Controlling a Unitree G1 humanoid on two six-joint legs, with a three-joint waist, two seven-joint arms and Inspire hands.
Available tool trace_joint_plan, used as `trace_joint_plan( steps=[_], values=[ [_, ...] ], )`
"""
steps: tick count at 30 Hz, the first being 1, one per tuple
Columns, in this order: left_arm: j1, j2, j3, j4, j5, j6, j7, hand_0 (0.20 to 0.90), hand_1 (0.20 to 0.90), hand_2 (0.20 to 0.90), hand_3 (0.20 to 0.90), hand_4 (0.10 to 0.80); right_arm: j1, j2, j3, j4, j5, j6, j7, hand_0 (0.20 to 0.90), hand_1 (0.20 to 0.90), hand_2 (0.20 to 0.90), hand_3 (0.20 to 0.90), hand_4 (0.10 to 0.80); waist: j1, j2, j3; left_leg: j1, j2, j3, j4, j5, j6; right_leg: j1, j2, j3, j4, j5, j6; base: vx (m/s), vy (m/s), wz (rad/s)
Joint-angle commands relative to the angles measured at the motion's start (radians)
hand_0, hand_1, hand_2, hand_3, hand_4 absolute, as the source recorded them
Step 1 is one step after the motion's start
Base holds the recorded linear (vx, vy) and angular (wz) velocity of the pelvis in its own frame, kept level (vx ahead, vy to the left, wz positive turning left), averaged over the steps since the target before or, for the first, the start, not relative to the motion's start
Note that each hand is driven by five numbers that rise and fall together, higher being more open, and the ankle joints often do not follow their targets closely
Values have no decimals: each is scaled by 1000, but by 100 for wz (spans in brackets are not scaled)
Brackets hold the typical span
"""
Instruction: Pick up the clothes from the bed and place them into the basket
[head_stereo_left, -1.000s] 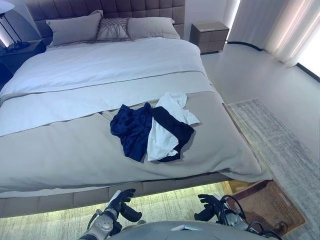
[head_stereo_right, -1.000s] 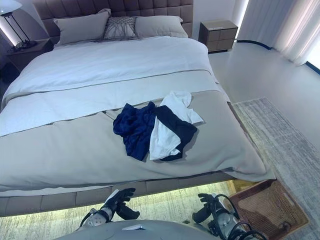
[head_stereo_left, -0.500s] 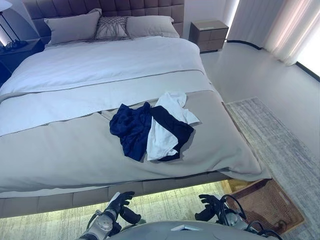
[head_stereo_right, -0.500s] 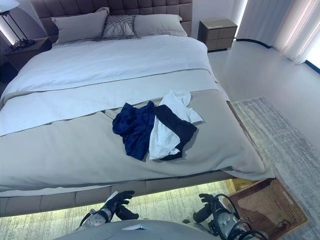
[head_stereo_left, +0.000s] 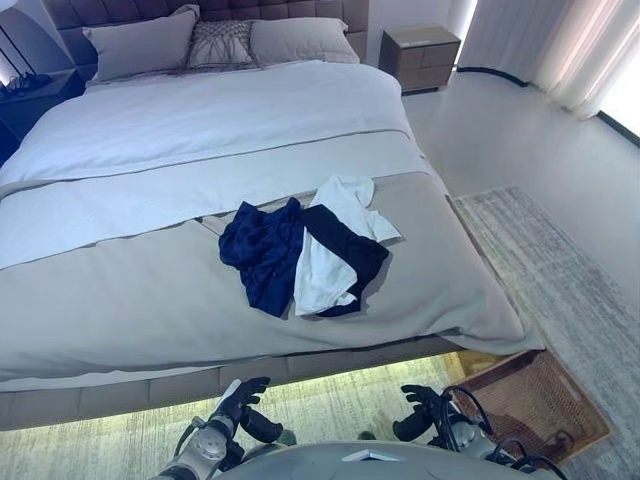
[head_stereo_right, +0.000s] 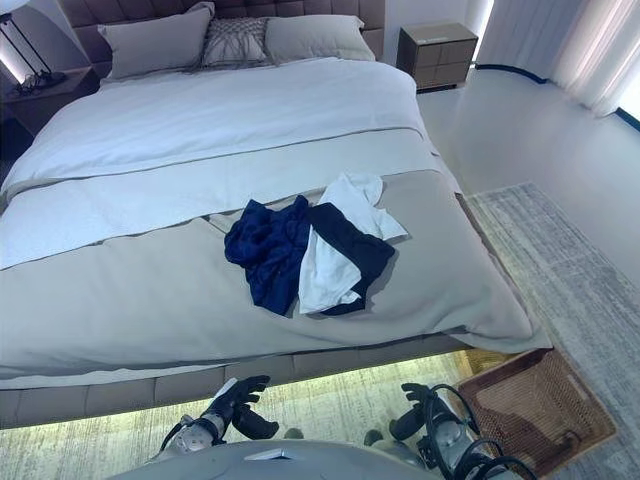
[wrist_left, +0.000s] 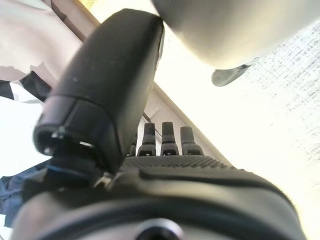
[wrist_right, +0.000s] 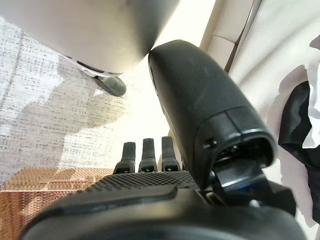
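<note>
Approach step, nothing grasped. The left hand (head_stereo_left: 243, 400) and right hand (head_stereo_left: 418, 408) are hanging low, fingers relaxed and empty. The navy garment (head_stereo_left: 262, 252) and white-and-black garment (head_stereo_left: 335, 250) are lying on the bed (head_stereo_left: 120, 300), well beyond both hands; the wicker basket (head_stereo_left: 535, 400) is sitting just beside the right hand. Next move likely requires reaching forward.

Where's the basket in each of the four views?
Left eye view: basket on the floor, lower right, past the bed's near right corner.
Right eye view: same spot, lower right.
Left wrist view: not in it.
Right wrist view: a woven brown patch at the edge beside the right hand.
Shared landmark: the clothes on the bed, their dark and white edge in both wrist views.
</note>
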Motion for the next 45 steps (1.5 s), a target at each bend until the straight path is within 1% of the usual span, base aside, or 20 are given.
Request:
trace_joint_plan(
  steps=[1,6,11,14,16,18,20,22,23,24,25,27,29,30,31,33,35,37,39,45],
  values=[
    [-94,-3,-10,-6,61,-76,85,900,900,900,900,800,-78,-13,64,9,-58,-48,-58,900,900,900,900,800,7,-30,15,-2,-49,6,2,-85,40,-21,-69,63,56,2,77,-43,-38,6],
    [-100,3,-2,-11,-8,-49,177,900,900,900,900,800,-112,-28,109,-54,-126,-97,-148,900,900,900,900,800,21,-22,18,0,-55,-16,2,-81,38,-14,-69,53,56,-4,72,-18,-49,7],
    [-102,24,16,-56,-56,-29,247,900,900,900,900,800,-161,-62,165,-172,-169,-82,-222,900,900,900,900,800,49,-27,23,-7,-60,-42,9,-79,33,-7,-68,42,52,-6,64,-22,-76,14],
    [-92,34,39,-95,-108,-26,267,900,900,900,900,800,-210,-90,193,-281,-184,-25,-255,900,900,900,900,800,65,-35,27,-19,-64,-61,46,-89,29,-9,-60,50,59,-15,47,-1,-60,16],
    [-69,35,76,-133,-150,-18,259,900,900,900,900,800,-246,-122,197,-391,-191,28,-246,900,900,900,900,800,87,-55,36,-55,-73,-119,132,-107,19,-8,-62,71,60,-7,34,62,22,13],
    [-53,36,99,-162,-147,-22,243,900,900,900,900,800,-260,-150,191,-482,-211,69,-231,900,900,900,900,800,96,-66,45,-80,-63,-116,163,-103,4,-6,-70,65,63,0,33,95,127,14],
    [-55,39,101,-193,-128,-14,227,900,900,900,900,800,-276,-182,189,-558,-223,102,-246,900,900,900,900,800,99,-69,57,-101,-38,-96,163,-84,-10,-11,-83,52,71,5,37,46,217,19],
    [-130,48,61,-226,-118,-5,225,900,900,900,900,800,-401,-220,204,-589,-185,140,-277,900,900,900,900,800,108,-55,94,-160,-7,-89,124,-32,-28,-59,-115,34,98,6,56,-105,353,28],
    [-172,47,48,-225,-112,2,230,900,900,900,900,800,-477,-228,218,-563,-186,142,-302,900,900,900,900,800,109,-49,108,-172,-8,-77,126,-39,-24,-84,-136,22,112,4,63,-114,507,27],
    [-208,51,32,-225,-116,26,242,900,900,900,900,800,-554,-226,233,-560,-199,183,-308,900,900,900,900,800,110,-45,122,-190,-26,-72,147,-54,-8,-118,-175,27,155,9,81,-28,500,19],
    [-223,59,24,-231,-117,26,257,900,900,900,900,800,-590,-223,248,-557,-204,195,-320,900,900,900,900,800,115,-46,130,-205,-34,-59,170,-61,6,-136,-196,29,197,0,87,35,443,-1],
    [-231,69,16,-242,-112,27,268,900,900,900,900,800,-605,-225,258,-552,-230,195,-322,900,900,900,900,800,122,-46,135,-217,-46,-55,197,-72,22,-149,-207,30,246,-15,81,106,230,-22],
    [-211,87,16,-261,-115,30,284,900,900,900,900,800,-612,-231,268,-544,-249,200,-316,900,900,900,900,800,141,-47,140,-208,-58,-43,207,-79,38,-174,-226,-2,331,24,82,205,187,-23],
    [-192,101,22,-279,-116,32,291,900,900,900,900,800,-622,-229,273,-531,-253,198,-313,900,900,900,900,800,150,-47,140,-191,-58,-38,195,-80,42,-185,-220,-13,359,37,85,300,113,-16],
    [-177,117,28,-299,-130,31,296,900,900,900,900,800,-639,-227,276,-515,-241,201,-302,900,900,900,900,800,153,-47,138,-169,-56,-42,174,-80,44,-194,-190,-3,359,32,87,326,37,-19],
    [-184,150,32,-349,-153,39,289,900,900,900,900,800,-676,-236,283,-515,-203,235,-282,900,900,900,900,800,143,-48,141,-158,-63,-81,161,-81,44,-198,-124,48,300,3,77,243,-59,-5],
    [-227,189,23,-428,-154,51,262,900,900,900,900,800,-764,-254,290,-515,-179,298,-273,900,900,900,900,800,140,-59,164,-213,-88,-113,220,-101,42,-213,-100,96,222,18,58,121,-129,45],
    [-235,199,13,-488,-144,41,282,900,900,900,900,800,-801,-275,279,-516,-200,318,-251,900,900,900,900,800,145,-58,182,-252,-95,-110,267,-108,38,-224,-95,90,224,14,51,65,-51,75],
    [-250,209,13,-573,-193,38,292,900,900,900,900,800,-853,-298,287,-504,-190,331,-250,900,900,900,900,800,166,-43,213,-297,-97,-111,291,-99,28,-243,-108,49,242,6,45,-19,31,49],
    [-274,235,-25,-712,-202,-12,281,900,900,900,900,800,-1036,-359,334,-404,-132,366,-248,900,900,900,900,800,207,4,278,-399,-120,-146,342,-93,27,-352,-126,-15,339,-33,24,-50,54,26]
  ],
)
